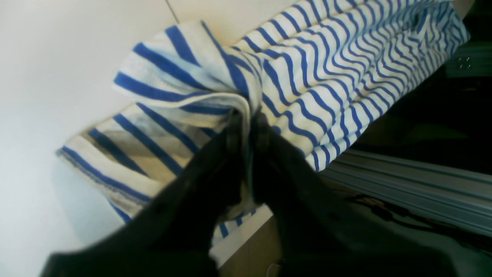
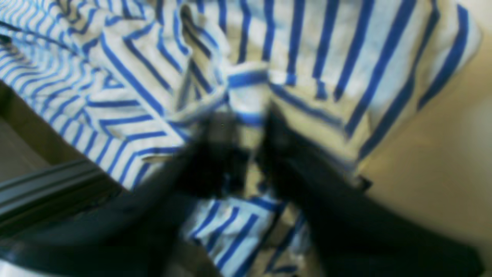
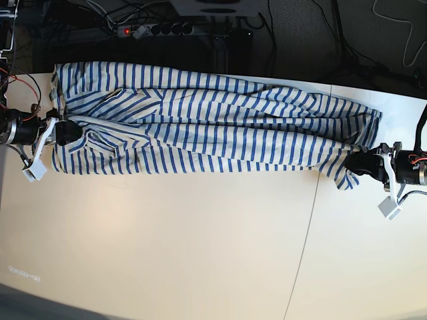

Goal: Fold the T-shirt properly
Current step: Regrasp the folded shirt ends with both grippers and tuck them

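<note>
Striped white-blue T-shirt (image 3: 213,127) stretched lengthwise across far part of pale counter (image 3: 200,247), pulled between both arms. Left hand (image 3: 363,167) raised at base view's right end, reaching in sideways, fingers (image 1: 234,130) pinched tight on bunched fabric edge. Right hand (image 3: 65,132) at opposite end, raised above counter, clamped on gathered cloth; wrist view blurred. Shirt wrinkled, loose fold near right hand. Power strip (image 3: 157,29) and cables in dark area beyond counter's far edge.
</note>
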Motion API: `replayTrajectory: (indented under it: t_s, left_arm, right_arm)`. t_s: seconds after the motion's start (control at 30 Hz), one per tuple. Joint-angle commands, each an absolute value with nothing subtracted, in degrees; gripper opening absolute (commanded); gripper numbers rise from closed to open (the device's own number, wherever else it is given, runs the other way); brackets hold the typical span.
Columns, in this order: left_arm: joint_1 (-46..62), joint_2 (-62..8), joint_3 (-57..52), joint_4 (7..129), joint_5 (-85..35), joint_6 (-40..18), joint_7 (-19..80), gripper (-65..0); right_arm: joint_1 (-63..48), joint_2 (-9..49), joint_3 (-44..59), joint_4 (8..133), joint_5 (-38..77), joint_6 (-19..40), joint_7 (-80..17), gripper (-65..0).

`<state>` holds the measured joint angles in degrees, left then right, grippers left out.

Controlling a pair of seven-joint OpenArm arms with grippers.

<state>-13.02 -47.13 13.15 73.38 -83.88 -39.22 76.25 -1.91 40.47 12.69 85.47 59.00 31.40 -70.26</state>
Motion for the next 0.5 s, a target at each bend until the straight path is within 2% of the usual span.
replayTrajectory:
  t_s: [0.0, 0.03, 0.07, 0.23, 0.47]
  left_arm:
    - [-14.24, -48.45, 12.51, 73.97, -85.00, -40.00, 75.22, -45.4]
    - [-14.24, -48.45, 12.51, 73.97, -85.00, -40.00, 74.87, -40.1]
    - [-14.26, -48.45, 12.51, 73.97, -85.00, -40.00, 74.41, -37.8]
    - [-14.28, -48.58, 11.51, 73.97, -78.85, -40.00, 70.06, -37.8]
    - [-14.26, -48.58, 2.02, 74.83, -79.83, -40.00, 70.15, -37.9]
  right_arm:
    - [-1.15, 41.89, 13.39, 86.26, 59.27, 36.38, -68.75, -32.6]
    - [-1.13, 41.89, 13.39, 86.28, 59.31, 36.36, -68.64, -27.2]
    - [-1.06, 41.87, 13.39, 86.32, 59.29, 36.36, -68.29, -25.7]
    - [0.40, 41.85, 13.63, 86.39, 56.53, 36.23, -64.66, -25.8]
    - [4.43, 41.76, 14.04, 88.62, 57.71, 36.23, -64.84, -26.0]
